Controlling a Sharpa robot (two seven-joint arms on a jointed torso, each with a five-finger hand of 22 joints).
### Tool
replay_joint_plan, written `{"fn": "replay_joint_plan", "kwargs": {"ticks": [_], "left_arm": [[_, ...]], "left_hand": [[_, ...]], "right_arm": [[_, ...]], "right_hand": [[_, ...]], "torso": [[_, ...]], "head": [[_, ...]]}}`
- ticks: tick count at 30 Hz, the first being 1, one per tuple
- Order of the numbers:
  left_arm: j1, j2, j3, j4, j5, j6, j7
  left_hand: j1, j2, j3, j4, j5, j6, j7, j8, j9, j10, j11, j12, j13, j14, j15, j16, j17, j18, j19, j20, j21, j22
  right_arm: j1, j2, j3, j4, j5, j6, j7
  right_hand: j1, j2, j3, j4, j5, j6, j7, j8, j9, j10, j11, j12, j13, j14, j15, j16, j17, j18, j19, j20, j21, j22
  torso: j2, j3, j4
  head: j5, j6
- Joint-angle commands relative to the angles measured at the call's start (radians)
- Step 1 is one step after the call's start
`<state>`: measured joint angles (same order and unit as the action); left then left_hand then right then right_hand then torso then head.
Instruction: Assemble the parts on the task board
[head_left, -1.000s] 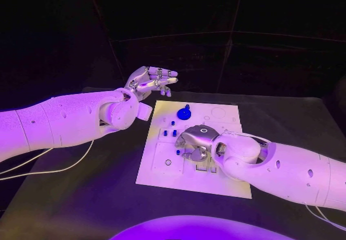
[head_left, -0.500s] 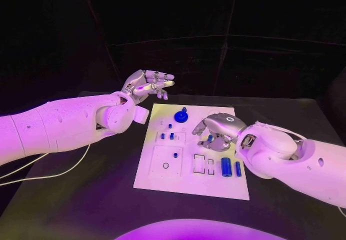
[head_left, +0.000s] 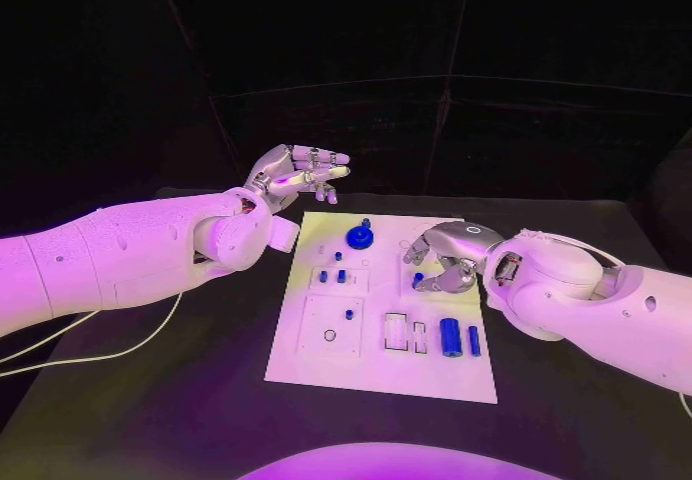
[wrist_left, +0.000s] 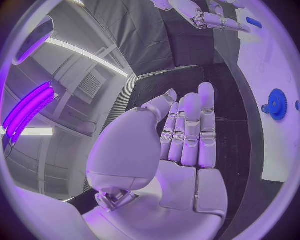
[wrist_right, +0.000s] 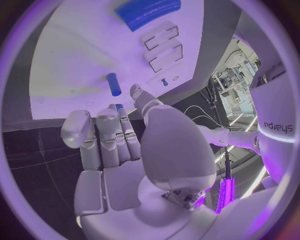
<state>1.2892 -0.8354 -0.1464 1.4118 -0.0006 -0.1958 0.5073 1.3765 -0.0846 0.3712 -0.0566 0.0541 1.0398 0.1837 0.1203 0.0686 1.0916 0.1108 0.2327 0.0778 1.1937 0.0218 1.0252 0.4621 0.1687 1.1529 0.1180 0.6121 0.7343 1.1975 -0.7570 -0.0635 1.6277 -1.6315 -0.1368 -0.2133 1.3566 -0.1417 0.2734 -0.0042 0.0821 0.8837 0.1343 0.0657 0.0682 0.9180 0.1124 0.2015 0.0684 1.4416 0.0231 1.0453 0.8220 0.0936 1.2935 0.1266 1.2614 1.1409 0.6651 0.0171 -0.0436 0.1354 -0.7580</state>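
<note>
The small blue hard-plastic parts lie scattered on the flat white rectangular task board (head_left: 325, 350) in the middle of the black table (head_left: 173, 420). A blue toothed gear with a knob (head_left: 359, 236) stands near the board's far edge, short blue pegs (head_left: 333, 275) sit left of centre, and two longer blue cylinders (head_left: 462, 338) lie side by side near the right edge, next to rectangular cut-outs.

These pieces look light, rigid and smooth, so they would probably slip or roll from a loose hold. The cylinders are best taken across the round body at mid-length, and the gear by its knob, not its teeth.

The right silver hand (head_left: 440, 262) hovers over the board's far right part with fingers curled downward; whether it holds anything cannot be told from above. The right wrist view shows its fingers (wrist_right: 109, 135) fairly straight and close together, with a short blue cylinder (wrist_right: 114, 84) standing upright on the board beyond them.

The left silver hand (head_left: 300, 170) is raised beyond the board's far left corner, holding nothing. The left wrist view shows its fingers (wrist_left: 190, 130) extended side by side, and the gear from the side.
</note>
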Motion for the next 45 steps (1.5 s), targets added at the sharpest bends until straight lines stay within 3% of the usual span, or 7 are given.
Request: {"fn": "replay_joint_plan", "kwargs": {"ticks": [1,7,15,20,26,36,45], "left_arm": [[0.001,0.000,0.001,0.000,0.004,0.016,0.006],[0.001,0.000,0.001,0.000,0.004,0.023,0.009],[0.001,-0.002,0.001,0.001,0.004,0.024,0.010],[0.001,-0.003,0.001,0.001,0.004,0.024,0.010],[0.002,-0.004,0.001,0.001,0.004,0.024,0.009],[0.002,-0.005,0.001,0.002,0.004,0.024,0.009],[0.002,-0.008,0.001,-0.001,0.004,0.023,0.008]], "left_hand": [[-0.001,0.010,-0.006,-0.002,0.002,-0.008,0.000,0.004,0.000,-0.009,0.000,0.004,-0.001,-0.005,0.002,0.001,-0.002,0.014,-0.001,0.004,-0.004,-0.001],[0.000,0.009,-0.007,-0.002,0.002,-0.009,0.000,0.005,0.000,-0.009,0.000,0.005,-0.001,-0.005,0.002,0.001,-0.002,0.014,-0.001,0.004,-0.004,-0.001],[0.000,0.009,-0.007,-0.002,0.002,-0.009,0.000,0.005,0.000,-0.009,0.000,0.005,-0.001,-0.005,0.002,0.001,-0.002,0.014,-0.001,0.004,-0.005,-0.002],[0.000,0.009,-0.008,-0.002,0.002,-0.009,0.000,0.005,0.000,-0.009,0.000,0.005,-0.001,-0.005,0.002,0.001,-0.002,0.014,-0.001,0.004,-0.005,-0.002],[0.000,0.009,-0.008,-0.002,0.002,-0.009,0.000,0.005,0.000,-0.009,0.000,0.005,-0.001,-0.005,0.002,0.001,-0.002,0.014,-0.001,0.004,-0.005,-0.002],[0.000,0.009,-0.008,-0.002,0.002,-0.009,0.000,0.005,0.000,-0.009,0.000,0.005,-0.001,-0.005,0.002,0.001,-0.002,0.014,-0.001,0.004,-0.005,-0.002],[0.000,0.011,-0.008,-0.002,0.002,-0.009,0.000,0.006,0.001,-0.010,0.000,0.007,-0.001,-0.005,0.002,0.002,-0.002,0.014,0.000,0.004,-0.005,-0.002]], "right_arm": [[0.002,0.005,0.001,-0.007,-0.004,0.095,-0.026],[0.002,0.022,0.000,-0.029,-0.008,0.149,-0.037],[0.002,0.038,0.000,-0.049,-0.009,0.152,-0.031],[0.002,0.046,0.000,-0.059,-0.007,0.146,-0.025],[0.002,0.054,0.000,-0.069,-0.005,0.092,-0.024],[0.001,0.042,0.000,-0.061,-0.020,-0.005,-0.035],[0.002,-0.009,0.001,0.024,-0.017,-0.081,-0.023]], "right_hand": [[0.013,0.006,-0.008,0.002,-0.002,0.007,0.001,0.004,0.002,-0.003,0.000,0.010,0.002,-0.001,-0.002,-0.001,-0.001,0.011,-0.004,0.001,-0.006,-0.001],[0.024,0.019,-0.015,0.003,-0.004,0.022,0.003,0.007,0.003,0.010,-0.005,0.034,0.003,0.004,-0.005,0.003,-0.001,0.010,0.003,-0.002,-0.005,0.002],[0.046,0.066,0.022,0.000,-0.002,0.083,0.019,0.021,0.007,0.072,-0.015,0.067,-0.002,0.012,-0.015,0.011,0.003,0.001,0.034,-0.011,0.022,0.036],[0.048,0.086,0.060,0.003,-0.004,0.124,0.018,0.029,0.009,0.129,-0.021,0.066,-0.003,0.025,-0.021,0.045,0.042,-0.008,0.062,-0.016,0.054,0.078],[0.054,0.113,0.111,0.003,-0.030,0.176,0.012,0.041,0.012,0.193,-0.034,0.053,-0.003,0.032,-0.029,0.073,0.071,-0.016,0.083,-0.024,0.083,0.115],[0.049,0.119,0.168,-0.009,-0.021,0.225,0.005,0.049,0.014,0.260,-0.044,0.014,0.001,0.036,-0.038,0.101,0.095,-0.029,0.114,-0.033,0.126,0.170],[0.049,0.103,0.193,-0.029,0.007,0.231,0.007,0.044,0.013,0.274,-0.044,-0.010,0.001,0.034,-0.038,0.104,0.093,-0.029,0.114,-0.034,0.130,0.175]], "torso": [[0.002,-0.0006,-0.0001],[0.001,0.0004,0.0002],[0.001,0.0002,-0.0011],[0.001,0.0005,-0.0016],[0.001,0.0007,-0.0014],[0.000,0.0006,-0.0023],[-0.001,-0.0004,-0.0008]], "head": [[0.001,-0.001],[0.002,0.000],[0.001,-0.002],[0.001,-0.003],[0.001,-0.005],[0.001,-0.009],[0.001,-0.007]]}}
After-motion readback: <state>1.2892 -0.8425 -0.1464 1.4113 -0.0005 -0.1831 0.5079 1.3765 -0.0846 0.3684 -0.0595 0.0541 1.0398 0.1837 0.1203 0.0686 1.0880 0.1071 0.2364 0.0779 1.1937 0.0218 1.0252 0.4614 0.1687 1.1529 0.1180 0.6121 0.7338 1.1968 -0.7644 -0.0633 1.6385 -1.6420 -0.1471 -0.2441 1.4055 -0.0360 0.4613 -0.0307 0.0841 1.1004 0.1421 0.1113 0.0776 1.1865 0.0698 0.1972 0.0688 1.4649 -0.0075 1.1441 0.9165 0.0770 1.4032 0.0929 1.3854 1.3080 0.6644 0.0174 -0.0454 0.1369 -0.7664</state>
